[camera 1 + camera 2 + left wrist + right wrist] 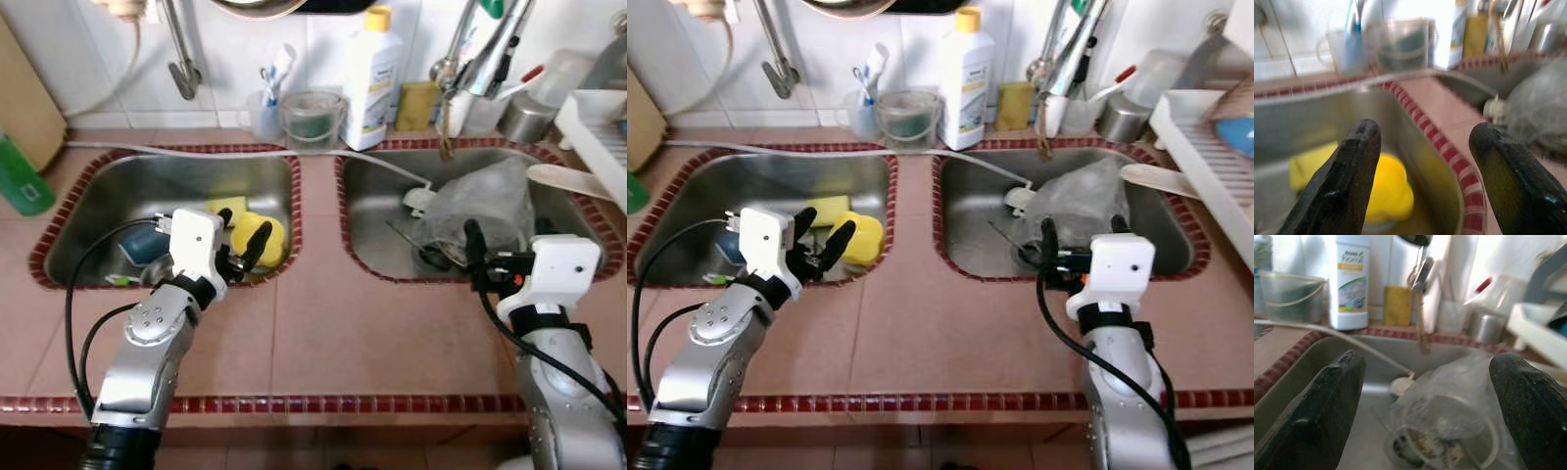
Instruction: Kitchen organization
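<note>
Above 2 steel basins rimmed in red tile, the left gripper (pixel 247 238) gapes empty near a rounded yellow sponge (pixel 263 238), the right gripper (pixel 1425 396) spread wide before crinkled clear plastic (pixel 485 201).

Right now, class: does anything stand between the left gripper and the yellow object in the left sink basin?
Nothing visible does. The left gripper is open at the basin's near right corner, and the yellow object lies just beyond its fingertips in the left sink. The left wrist view shows it between the two fingers, unobstructed.
</note>
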Robot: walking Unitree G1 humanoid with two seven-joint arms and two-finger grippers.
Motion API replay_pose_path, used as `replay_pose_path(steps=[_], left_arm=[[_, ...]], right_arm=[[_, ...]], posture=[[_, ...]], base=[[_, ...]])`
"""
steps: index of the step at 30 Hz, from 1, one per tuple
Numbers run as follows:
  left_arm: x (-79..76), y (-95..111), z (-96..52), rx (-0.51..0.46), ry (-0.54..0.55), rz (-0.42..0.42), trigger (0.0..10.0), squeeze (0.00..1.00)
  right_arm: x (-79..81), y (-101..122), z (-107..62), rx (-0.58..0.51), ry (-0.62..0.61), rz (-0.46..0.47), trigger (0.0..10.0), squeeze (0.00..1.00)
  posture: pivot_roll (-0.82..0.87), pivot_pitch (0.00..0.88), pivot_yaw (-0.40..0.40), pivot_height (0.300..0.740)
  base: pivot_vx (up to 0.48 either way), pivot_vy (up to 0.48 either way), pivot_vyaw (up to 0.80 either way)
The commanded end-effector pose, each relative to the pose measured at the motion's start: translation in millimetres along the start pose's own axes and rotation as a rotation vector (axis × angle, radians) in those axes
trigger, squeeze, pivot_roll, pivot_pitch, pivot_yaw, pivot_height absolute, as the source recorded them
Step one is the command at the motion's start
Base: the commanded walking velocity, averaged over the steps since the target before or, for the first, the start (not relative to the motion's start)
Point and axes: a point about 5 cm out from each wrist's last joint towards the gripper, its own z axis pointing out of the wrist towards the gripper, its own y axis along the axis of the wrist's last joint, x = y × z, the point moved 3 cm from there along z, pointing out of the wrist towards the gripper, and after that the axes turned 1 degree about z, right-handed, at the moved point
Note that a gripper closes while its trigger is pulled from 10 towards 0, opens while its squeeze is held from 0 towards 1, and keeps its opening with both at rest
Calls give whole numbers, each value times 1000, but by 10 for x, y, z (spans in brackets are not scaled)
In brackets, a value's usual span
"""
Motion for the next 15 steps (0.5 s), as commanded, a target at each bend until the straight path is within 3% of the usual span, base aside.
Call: replay_pose_path(steps=[1,3,9,15], left_arm=[[3,30,-22,-2,0,4,10000,0],[-4,30,-29,0,-2,5,10000,0],[-24,57,-70,-9,-6,-36,10000,0],[-42,80,-107,-1,-14,-25,10000,0]], right_arm=[[-9,36,-25,-3,-5,0,10000,0],[-8,36,-35,-1,-4,2,10000,0],[4,32,-92,11,-6,14,10000,0],[29,43,-147,20,-9,31,10000,0]], posture=[[-113,204,52,740],[-112,208,52,740],[-110,231,56,740],[-109,249,59,740]], base=[[0,-480,0],[0,-465,0],[0,0,0],[0,0,0]])
